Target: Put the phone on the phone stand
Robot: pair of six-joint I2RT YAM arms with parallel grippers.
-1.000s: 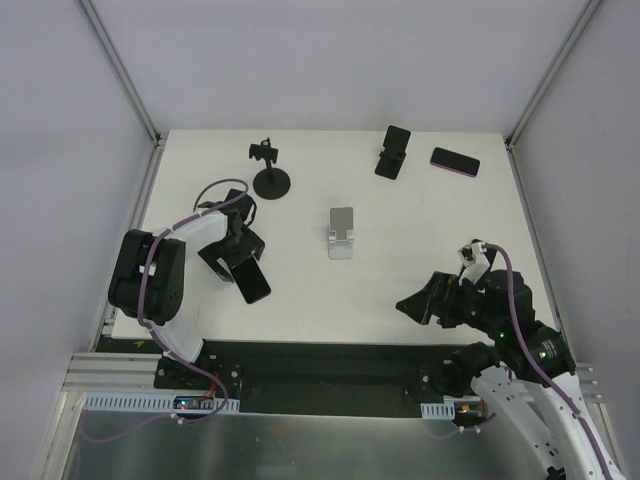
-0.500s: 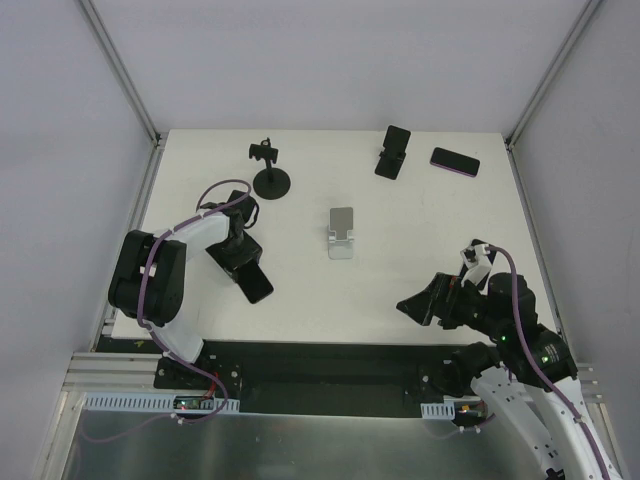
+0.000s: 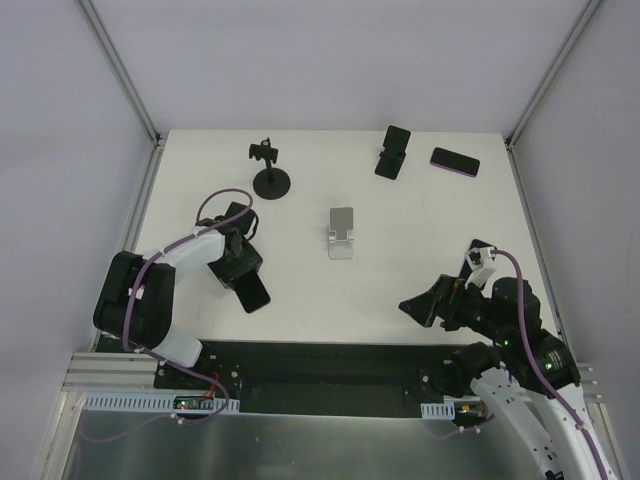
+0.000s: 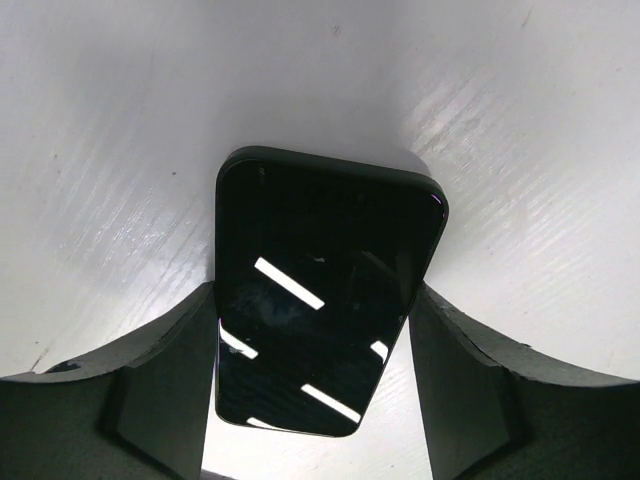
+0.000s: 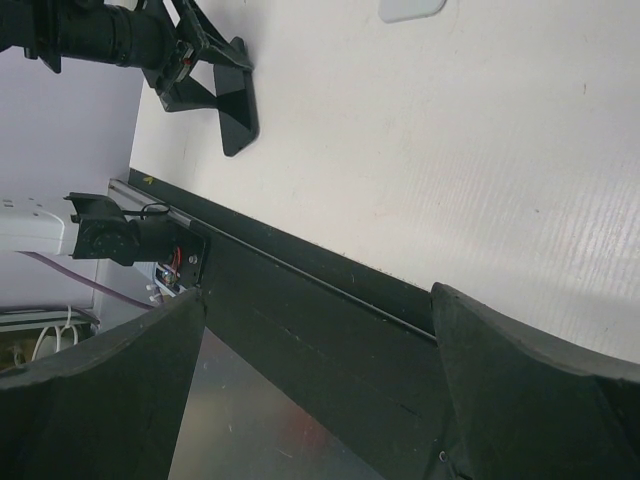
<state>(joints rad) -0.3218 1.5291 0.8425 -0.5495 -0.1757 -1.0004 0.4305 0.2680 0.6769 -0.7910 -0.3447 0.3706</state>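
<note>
A black phone (image 4: 320, 300) with a glossy dark screen lies between my left gripper's (image 4: 312, 330) fingers. Both pads press its long edges, the phone skewed a little between them. From above, the phone (image 3: 255, 292) sticks out of the left gripper (image 3: 243, 276) toward the near edge of the white table (image 3: 400, 260). A silver phone stand (image 3: 341, 233) sits mid-table, well to the right of the phone. My right gripper (image 3: 425, 305) hangs open and empty over the near right edge. In the right wrist view the right gripper (image 5: 320, 400) frames only the black table rim.
A black stand on a round base (image 3: 270, 172) is at the back left. A black folding stand (image 3: 392, 152) and a second dark phone (image 3: 455, 161) lie at the back right. White walls enclose the table; a black rail (image 3: 320, 360) runs along its near edge.
The left gripper has narrowed from wide open onto the phone's edges and shifted slightly toward the near side. The right arm has drifted a little nearer, still open.
</note>
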